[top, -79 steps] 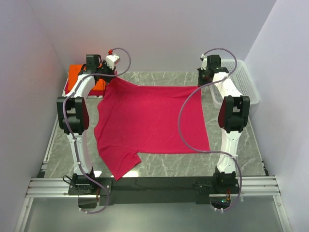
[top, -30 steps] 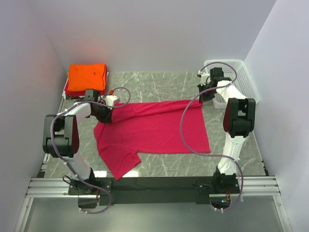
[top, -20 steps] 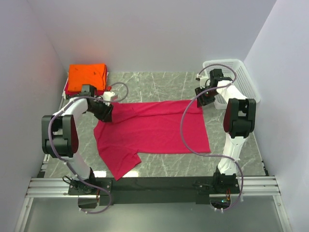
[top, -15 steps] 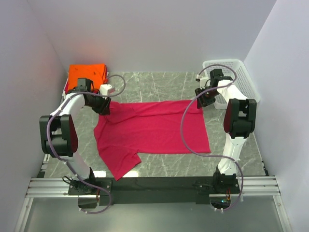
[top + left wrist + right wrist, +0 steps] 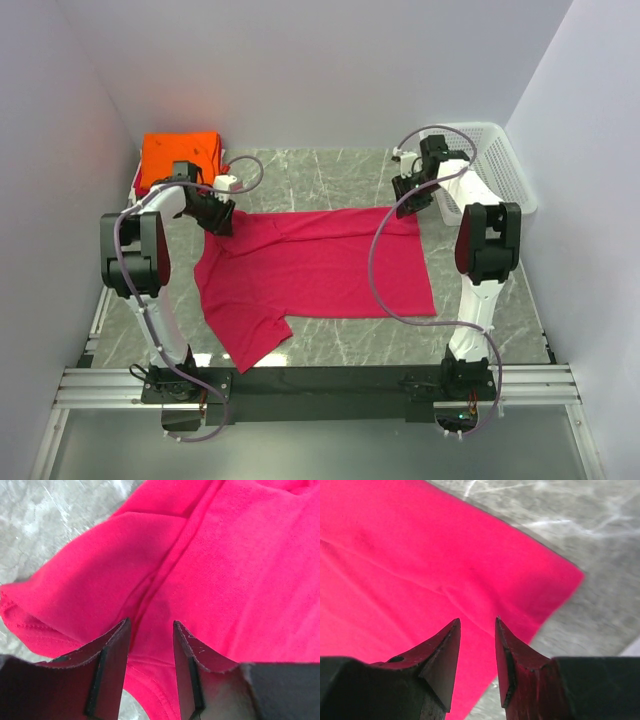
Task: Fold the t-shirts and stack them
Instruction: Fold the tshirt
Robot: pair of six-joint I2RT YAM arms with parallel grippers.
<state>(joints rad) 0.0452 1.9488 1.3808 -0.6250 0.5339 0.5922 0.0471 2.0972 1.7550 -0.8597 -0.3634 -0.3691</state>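
Bare worktop (image 5: 330, 165): far strip between the folded orange t-shirt stack (image 5: 178, 158) and the white mesh basket (image 5: 500, 170); also a near strip beside the sleeve.
Centre: crimson t-shirt (image 5: 320, 265), lying low, open overhead.
Far left corner: the stack, close to the left wall (image 5: 60, 150).
Far right: basket near the right wall (image 5: 590, 150).
Left gripper (image 5: 224, 224) and right gripper (image 5: 403, 207) stand over the shirt's far corners; open passage between them.

Robot lab test cell. Plain pale panel walls (image 5: 320, 70) box in marble-pattern bench (image 5: 340, 170). Both left arm (image 5: 150, 260) and right arm (image 5: 482, 250) bolted to aluminium extrusion rail (image 5: 100, 385) at near edge. Light purple cables (image 5: 380, 270) loop loosely along both arms.
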